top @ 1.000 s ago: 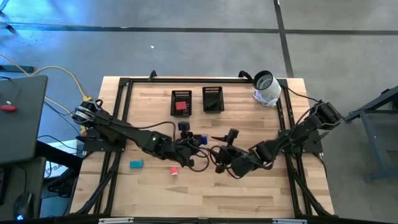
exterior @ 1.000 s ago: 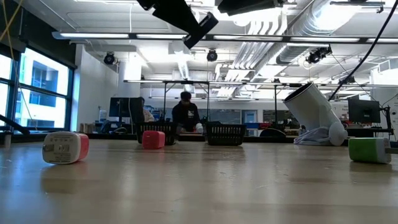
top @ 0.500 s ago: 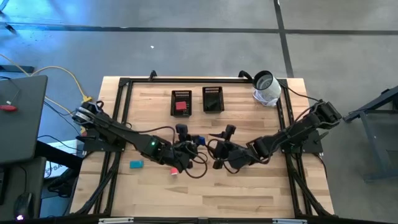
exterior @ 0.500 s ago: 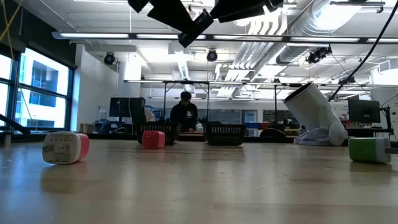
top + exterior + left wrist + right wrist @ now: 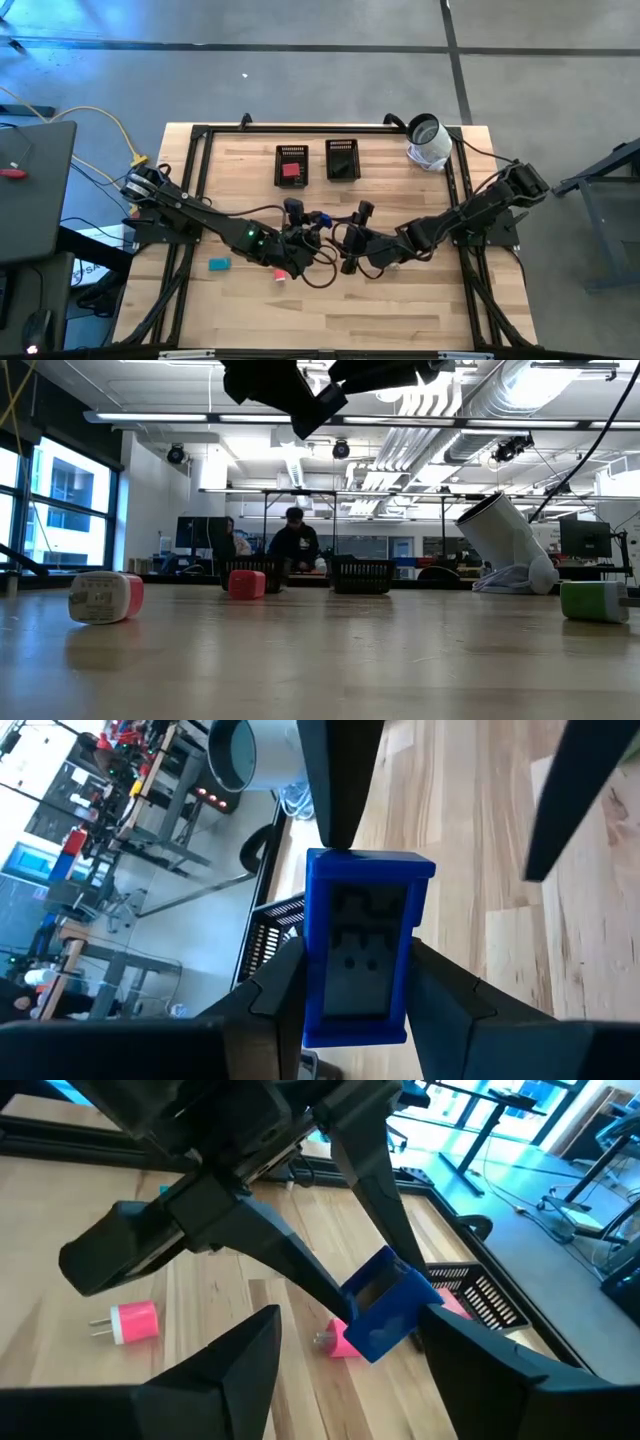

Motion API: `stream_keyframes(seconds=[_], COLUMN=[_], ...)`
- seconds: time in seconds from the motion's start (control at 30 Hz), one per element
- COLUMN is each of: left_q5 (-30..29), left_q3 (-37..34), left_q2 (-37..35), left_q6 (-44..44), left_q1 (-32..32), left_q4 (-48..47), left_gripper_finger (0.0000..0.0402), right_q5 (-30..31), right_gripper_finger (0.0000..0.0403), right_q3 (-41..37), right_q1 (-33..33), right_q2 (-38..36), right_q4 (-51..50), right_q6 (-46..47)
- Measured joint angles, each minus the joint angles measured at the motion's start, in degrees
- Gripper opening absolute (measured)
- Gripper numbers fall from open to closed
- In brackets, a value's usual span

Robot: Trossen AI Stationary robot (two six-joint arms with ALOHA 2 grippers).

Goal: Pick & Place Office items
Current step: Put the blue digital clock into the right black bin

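In the low view both dark arms are cut off at twelve o'clock, their grippers partly in frame, while from above the small blue rectangular block (image 5: 321, 221) is mostly hidden among dark fingers and cables at table centre.

blue block (image 5: 362, 950): bright blue, grey recessed face
pink plug (image 5: 136, 1321): pink body, white end
teal piece (image 5: 219, 264): plain teal
mesh trays (image 5: 291, 165): black grid mesh
cylinder (image 5: 430, 139): white, dark opening
table (image 5: 400, 310): pale wood, striped planks

Two mesh trays (image 5: 291, 165) side by side behind both hands (image 5: 312, 224)
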Motion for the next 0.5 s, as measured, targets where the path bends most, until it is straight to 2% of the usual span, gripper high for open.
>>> stream_keyframes(seconds=[0.3,0.5], left_q5=[-1.1,-3.8], left_q3=[0.0,0.0], left_q2=[0.0,0.0], left_q6=[0.6,2.1], left_q1=[-0.4,-2.0], left_q4=[0.3,1.4], left_gripper_finger=[0.0122,0.0122], right_q5=[-0.1,-0.3], right_gripper_finger=[0.0227,0.0227], right_q3=[0.0,0.0], right_q1=[-1.4,-2.8], right_q2=[0.0,0.0], right_q4=[-0.1,-1.2], right_q6=[1.0,1.6])
